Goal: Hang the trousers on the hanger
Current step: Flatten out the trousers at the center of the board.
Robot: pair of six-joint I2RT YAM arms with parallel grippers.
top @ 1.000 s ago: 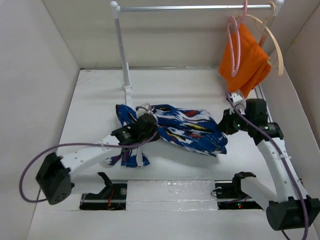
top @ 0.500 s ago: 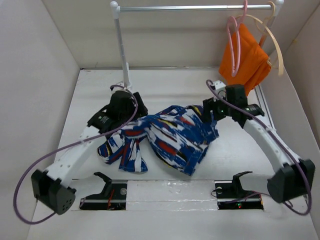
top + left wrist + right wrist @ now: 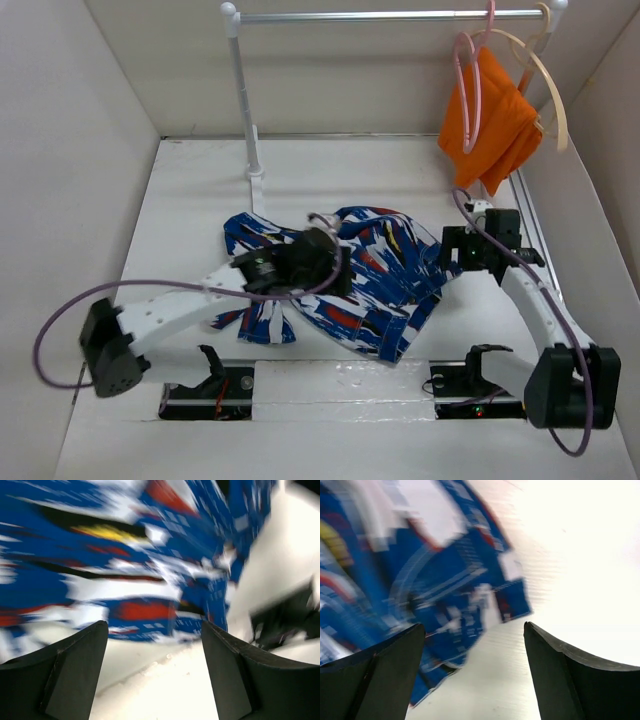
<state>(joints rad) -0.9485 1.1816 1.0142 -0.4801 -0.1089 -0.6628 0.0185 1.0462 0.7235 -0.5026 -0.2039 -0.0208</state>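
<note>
The trousers (image 3: 390, 275) are seen lying crumpled on the table (image 3: 190, 200), near its middle, between the 2 arms and well apart from the hanger (image 3: 477, 110). A narrower bunch of the cloth is spread toward the near left, and the wider part toward the right. The hanger is hung by its hook from the rail (image 3: 380, 16) at the far right, just in front of the orange cloth (image 3: 500, 120), which is hung on the same rail with a cream hanger (image 3: 556, 105). The rail is carried at its left end by a white post (image 3: 244, 90).

The left gripper (image 3: 338, 272) is held over the middle of the trousers. In the left wrist view its jaws are seen spread wide with nothing between them. The trousers (image 3: 125, 555) are shown blurred just beyond the fingers (image 3: 75, 675), with bare table (image 3: 165, 685) below.

The right gripper (image 3: 452, 258) is placed at the right edge of the trousers. In its wrist view the jaws are likewise seen wide apart and empty, with the blurred trousers (image 3: 420, 580) ahead to the left and table (image 3: 560, 555) to the right.
</note>
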